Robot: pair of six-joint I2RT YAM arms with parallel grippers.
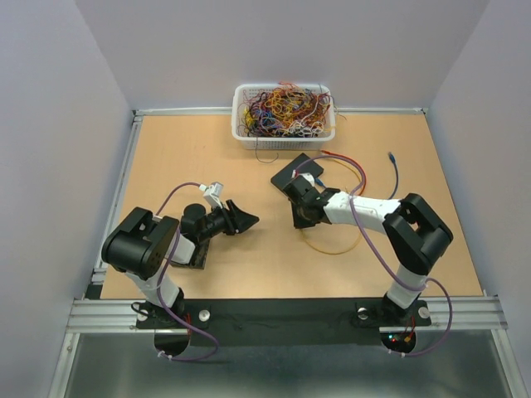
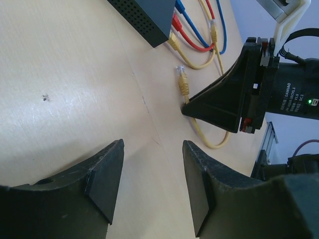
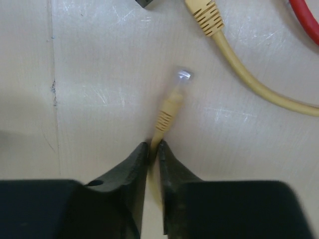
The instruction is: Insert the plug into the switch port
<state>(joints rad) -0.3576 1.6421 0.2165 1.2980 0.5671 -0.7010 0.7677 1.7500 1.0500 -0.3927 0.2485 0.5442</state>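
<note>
Right hand (image 3: 153, 147) pinches yellow cable (image 3: 160, 132) behind its ribbed boot (image 3: 169, 107) and seemingly clear plug (image 3: 182, 77); left hand (image 2: 152, 149) spread.

The left arm (image 1: 141, 245) and right arm (image 1: 419, 232) are being made up of rounded black joint housings and white links. A purple cable (image 1: 369, 245) is being run along each. The fingers (image 2: 102, 181) are being shown as matte black wedges. On the right arm's black wrist motor (image 2: 294, 92), white lettering and a green light (image 2: 310, 102) are being displayed, with a white bracket (image 2: 291, 22) being carried above.
</note>
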